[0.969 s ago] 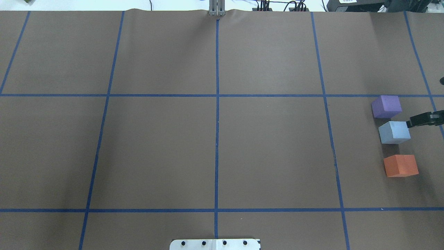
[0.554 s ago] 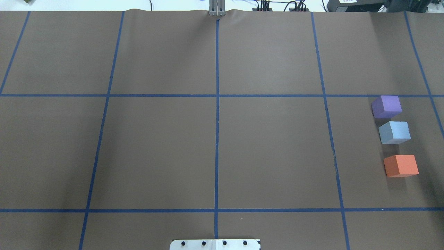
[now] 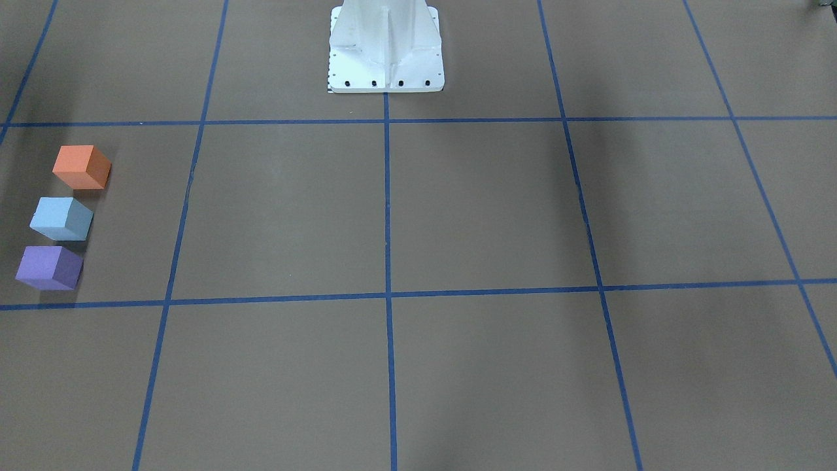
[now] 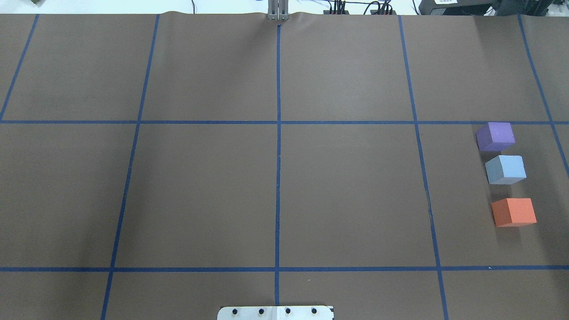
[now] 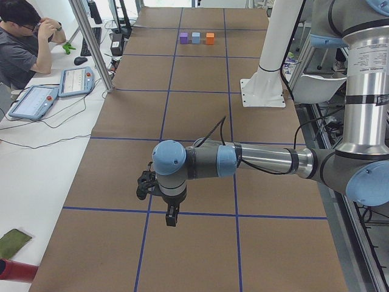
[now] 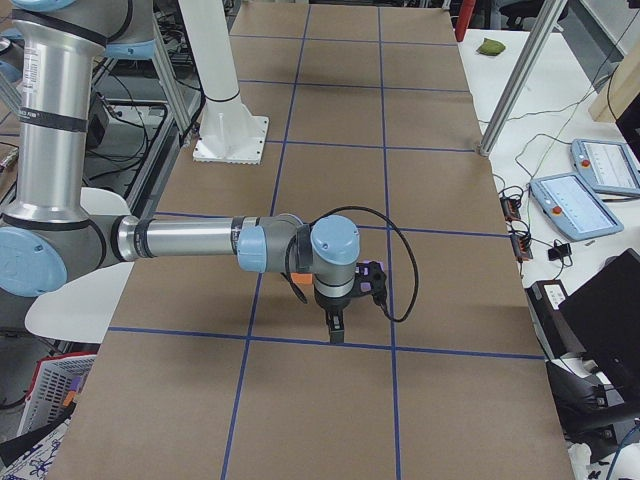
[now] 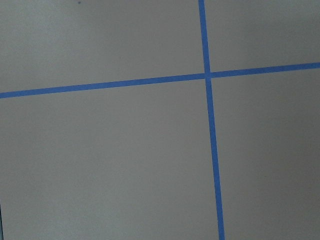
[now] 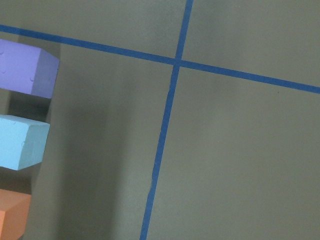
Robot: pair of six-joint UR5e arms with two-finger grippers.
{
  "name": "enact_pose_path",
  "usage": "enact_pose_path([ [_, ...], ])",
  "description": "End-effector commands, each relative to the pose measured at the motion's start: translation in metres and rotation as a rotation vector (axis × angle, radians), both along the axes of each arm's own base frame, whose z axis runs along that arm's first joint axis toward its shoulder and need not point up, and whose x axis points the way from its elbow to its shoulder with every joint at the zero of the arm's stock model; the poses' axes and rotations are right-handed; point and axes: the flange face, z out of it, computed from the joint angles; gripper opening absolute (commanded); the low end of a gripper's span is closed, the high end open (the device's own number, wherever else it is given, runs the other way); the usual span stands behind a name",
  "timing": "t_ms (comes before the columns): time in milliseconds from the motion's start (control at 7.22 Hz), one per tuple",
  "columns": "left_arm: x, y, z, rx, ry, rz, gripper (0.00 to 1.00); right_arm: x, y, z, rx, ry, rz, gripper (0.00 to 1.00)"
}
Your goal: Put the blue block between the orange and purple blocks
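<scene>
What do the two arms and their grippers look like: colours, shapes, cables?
The left arm and the right arm are round silver-grey tubes with light blue joint caps. A black cable loops at each wrist. The left gripper and the right gripper are small, black and narrow.

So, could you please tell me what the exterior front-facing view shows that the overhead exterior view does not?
Only front-facing: the white metal pedestal's upright column. Only overhead: black cables past the brown paper's far edge. Both: the purple foam cube, light blue foam cube and orange foam cube in one row, blue in the middle.
</scene>
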Motion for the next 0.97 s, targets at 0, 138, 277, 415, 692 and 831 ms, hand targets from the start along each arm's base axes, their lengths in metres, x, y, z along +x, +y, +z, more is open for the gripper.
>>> enact_pose_path([
  [0,0.003,0.0,0.005,-0.01,0.048,-0.005,1.0,0.001,0.0,0.0,-0.003,-0.002,0.001,1.0],
  [138,0.004,0.002,0.021,-0.035,0.055,-0.002,1.0,0.001,0.0,0.001,-0.005,-0.002,0.003,1.0],
  [277,0.004,0.0,0.017,-0.026,0.055,-0.004,1.0,0.0,0.001,0.001,-0.007,-0.002,0.003,1.0],
  [415,0.003,-0.005,0.014,0.012,0.055,-0.004,1.0,0.0,0.002,0.002,-0.008,-0.002,0.003,1.0],
  [692,0.003,-0.009,0.006,0.051,0.052,0.003,1.0,0.001,0.002,0.004,-0.011,0.001,0.003,1.0],
  [831,0.003,-0.009,0.008,0.105,0.043,0.005,1.0,0.001,0.004,0.005,-0.014,0.002,0.003,1.0],
])
